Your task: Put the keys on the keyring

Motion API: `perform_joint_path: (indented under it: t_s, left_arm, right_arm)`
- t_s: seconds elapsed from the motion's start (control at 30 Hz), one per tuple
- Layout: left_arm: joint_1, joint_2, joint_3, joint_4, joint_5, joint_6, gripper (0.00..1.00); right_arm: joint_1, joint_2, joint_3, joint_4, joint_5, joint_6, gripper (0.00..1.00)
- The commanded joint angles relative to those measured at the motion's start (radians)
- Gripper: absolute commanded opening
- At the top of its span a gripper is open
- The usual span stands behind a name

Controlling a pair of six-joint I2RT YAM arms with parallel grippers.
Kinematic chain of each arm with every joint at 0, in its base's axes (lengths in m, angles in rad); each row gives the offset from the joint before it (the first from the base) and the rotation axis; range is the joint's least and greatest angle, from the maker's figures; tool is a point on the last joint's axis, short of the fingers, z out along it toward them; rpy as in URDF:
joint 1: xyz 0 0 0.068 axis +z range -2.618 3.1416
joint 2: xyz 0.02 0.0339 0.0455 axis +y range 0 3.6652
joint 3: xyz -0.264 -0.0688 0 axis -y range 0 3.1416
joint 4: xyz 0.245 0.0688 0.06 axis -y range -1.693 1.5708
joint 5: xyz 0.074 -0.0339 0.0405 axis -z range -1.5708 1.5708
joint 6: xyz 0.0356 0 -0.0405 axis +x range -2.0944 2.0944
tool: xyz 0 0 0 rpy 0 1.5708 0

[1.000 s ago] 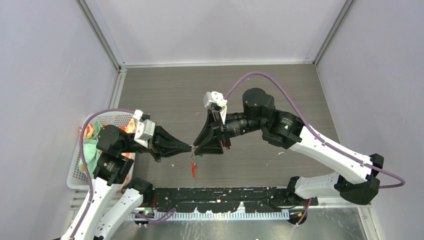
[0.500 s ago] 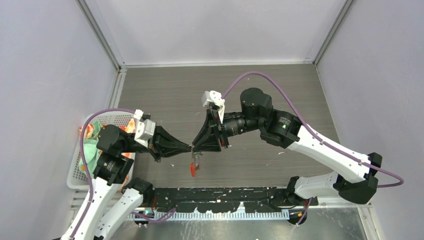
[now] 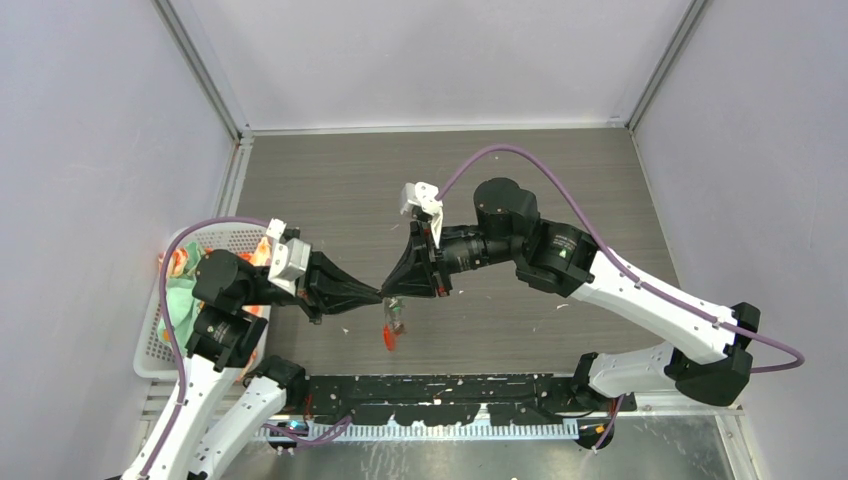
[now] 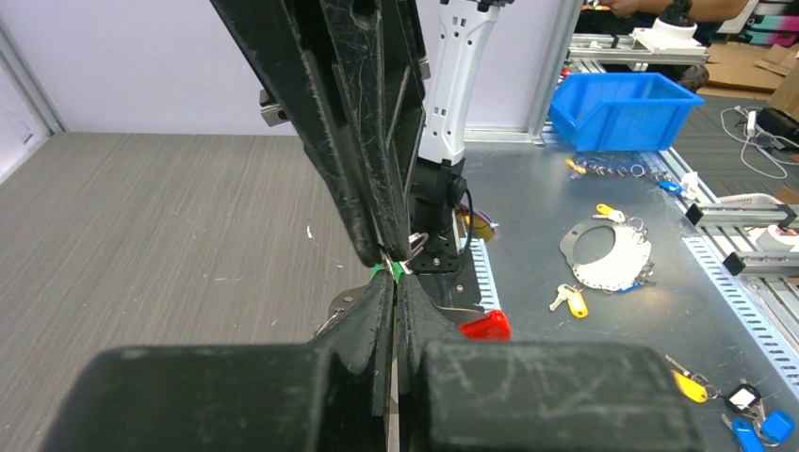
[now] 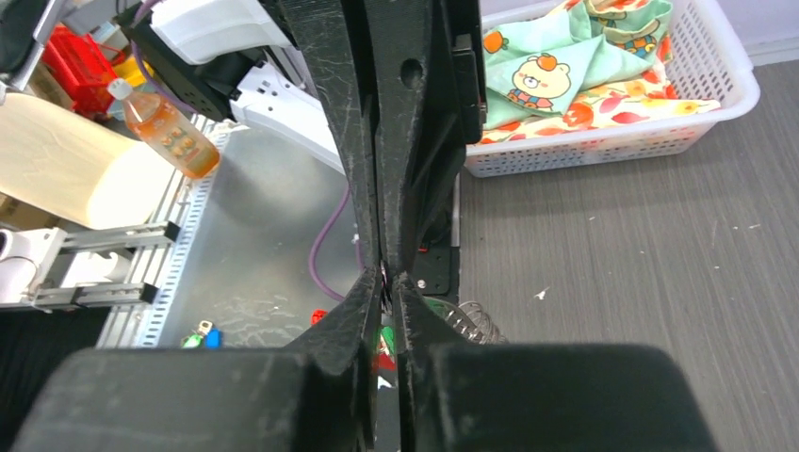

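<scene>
My two grippers meet tip to tip above the table's near middle. The left gripper (image 3: 381, 293) (image 4: 394, 281) is shut on the thin metal keyring (image 4: 332, 307), and a silver edge shows between its pads. The keyring's red strip (image 3: 388, 340) (image 4: 485, 326) hangs below. The right gripper (image 3: 390, 292) (image 5: 388, 281) has its jaws drawn in to a narrow slit on the green-headed key (image 4: 397, 271) (image 5: 385, 337). A red-and-white tag (image 5: 382, 359) dangles under it, next to coiled metal links (image 5: 471, 322).
A white basket (image 3: 150, 345) (image 5: 660, 132) of patterned cloths stands at the left edge behind the left arm. A black rail (image 3: 450, 390) runs along the near edge. Off the table lie a blue bin (image 4: 622, 108), loose keys (image 4: 570, 299) and a bottle (image 5: 165, 127).
The right gripper has crept left to the left gripper's tips and its jaws have narrowed. The hanging bundle shifted slightly. The left arm has stayed still.
</scene>
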Motion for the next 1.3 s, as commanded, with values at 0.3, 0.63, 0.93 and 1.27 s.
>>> perform_joint_path:
  t_s: [0.3,0.63,0.93,1.27]
  left_arm:
    - [-0.003,0.007,0.041,-0.104,-0.043,0.093,0.03]
    - [-0.003,0.082,0.189,-0.573,-0.031,0.463,0.46]
    - [-0.003,0.176,0.231,-0.681,0.034,0.569,0.33]
    - [-0.003,0.19,0.244,-0.702,0.081,0.582,0.22]
  right_arm:
    - [0.004,0.024,0.074,-0.118,0.028,-0.026,0.01]
    - [0.027,0.112,0.247,-0.44,0.086,-0.118,0.01]
    - [0.057,0.199,0.362,-0.536,0.09,-0.15,0.01]
    - [0.061,0.244,0.428,-0.592,0.099,-0.166,0.01]
